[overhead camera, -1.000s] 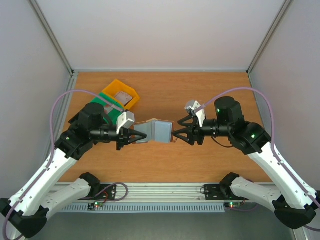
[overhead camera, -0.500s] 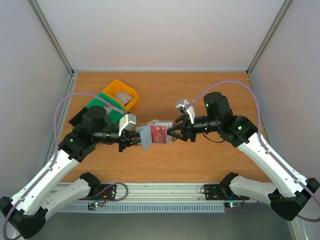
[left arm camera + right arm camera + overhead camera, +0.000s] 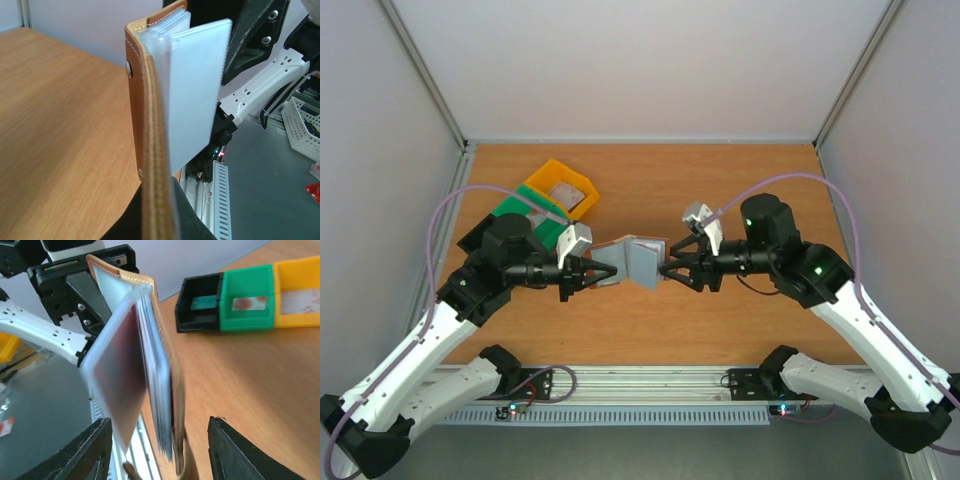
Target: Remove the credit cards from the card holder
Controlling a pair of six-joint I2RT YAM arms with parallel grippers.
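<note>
Step in hand: presenting the opened card holder [image 3: 638, 258] for extraction. It is held off the table at the centre of the top view, with the left gripper [image 3: 597, 272] clamped on the brown cover and the clear sleeves fanned toward the right gripper [image 3: 667, 272]. That gripper's jaws stand wide apart at the bottom of the right wrist view, grasping nothing. A red credit card [image 3: 122, 377] shows inside the outermost sleeve, so the next move likely calls for pinching the card alone, not its sleeve.

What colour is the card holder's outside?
The folding leather-like card holder is tan brown outside; left wrist view.
</note>
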